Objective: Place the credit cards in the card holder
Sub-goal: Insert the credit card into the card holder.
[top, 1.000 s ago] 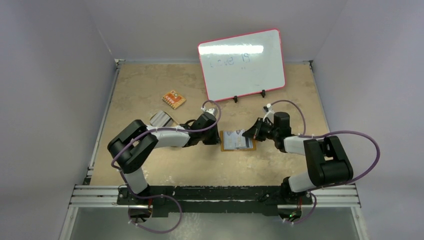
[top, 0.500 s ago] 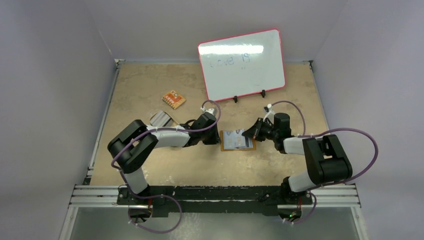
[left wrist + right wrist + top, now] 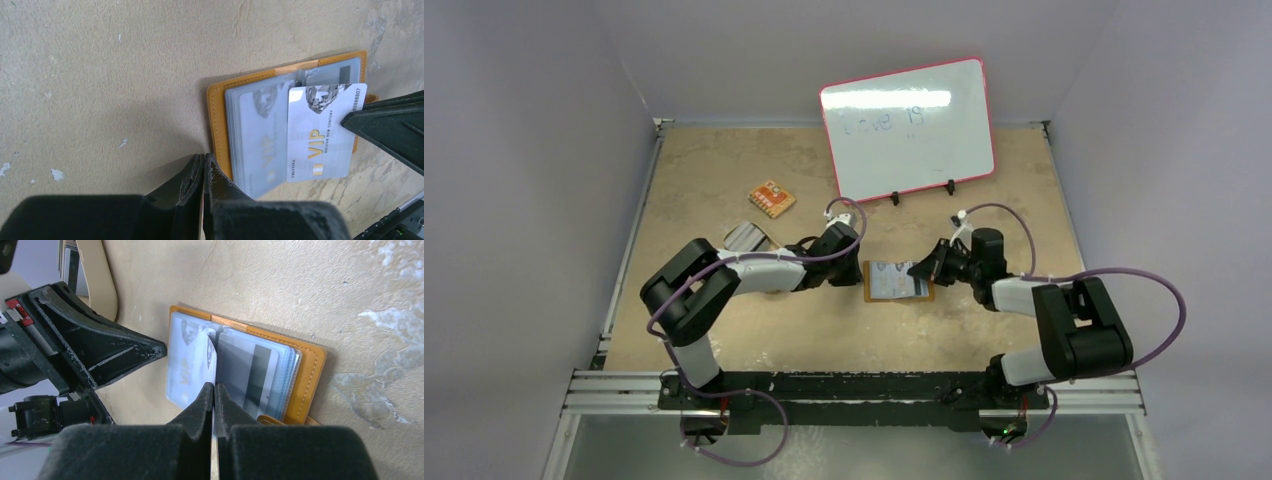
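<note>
The orange card holder (image 3: 879,296) lies open on the table, its clear sleeves up, and also shows in the left wrist view (image 3: 218,117) and the right wrist view (image 3: 310,379). My right gripper (image 3: 921,270) (image 3: 214,386) is shut on a silver credit card (image 3: 320,135) (image 3: 202,362) marked VIP, held tilted over the sleeves. One sleeve holds a card with a dark stripe (image 3: 257,374). My left gripper (image 3: 856,272) (image 3: 203,157) is shut with nothing between its fingers, its tips at the holder's left edge. More cards (image 3: 744,236) lie in a tan dish.
The tan oval dish (image 3: 769,243) sits left of the left gripper. An orange patterned flat piece (image 3: 771,199) lies farther back on the left. A pink-framed whiteboard (image 3: 907,130) stands at the back centre. The two grippers face each other closely across the holder.
The right gripper with its card has barely moved, and the holder lies almost where it was. The left gripper has barely moved.
</note>
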Controlling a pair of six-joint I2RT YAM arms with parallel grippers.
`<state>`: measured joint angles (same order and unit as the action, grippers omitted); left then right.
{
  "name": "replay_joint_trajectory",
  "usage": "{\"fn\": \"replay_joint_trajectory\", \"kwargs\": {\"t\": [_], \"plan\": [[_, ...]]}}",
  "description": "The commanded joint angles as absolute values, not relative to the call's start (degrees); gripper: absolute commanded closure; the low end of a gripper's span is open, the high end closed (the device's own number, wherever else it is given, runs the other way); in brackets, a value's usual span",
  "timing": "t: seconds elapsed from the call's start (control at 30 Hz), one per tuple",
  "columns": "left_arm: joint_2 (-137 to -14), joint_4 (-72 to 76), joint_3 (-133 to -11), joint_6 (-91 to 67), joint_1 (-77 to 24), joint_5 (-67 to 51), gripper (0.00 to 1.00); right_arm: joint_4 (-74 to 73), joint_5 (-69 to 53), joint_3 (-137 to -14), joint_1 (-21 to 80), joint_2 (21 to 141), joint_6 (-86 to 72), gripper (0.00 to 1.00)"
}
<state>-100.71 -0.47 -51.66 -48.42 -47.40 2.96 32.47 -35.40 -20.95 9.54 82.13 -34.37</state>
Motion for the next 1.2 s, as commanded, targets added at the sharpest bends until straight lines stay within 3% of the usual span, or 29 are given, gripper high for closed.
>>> {"fn": "replay_joint_trajectory", "kwargs": {"t": [0.0,1.17], "plan": [[-103.27,-6.38,-51.52,-46.38,-47.18,7.13,0.98,32.92,-34.44,-20.87,10.65,83.51,-33.31,1.0],[-102.7,-3.08,-48.56,-48.87,-49.42,5.24,0.98,43.43,-30.32,-16.71,12.27,83.84,-41.32,1.0]]}}
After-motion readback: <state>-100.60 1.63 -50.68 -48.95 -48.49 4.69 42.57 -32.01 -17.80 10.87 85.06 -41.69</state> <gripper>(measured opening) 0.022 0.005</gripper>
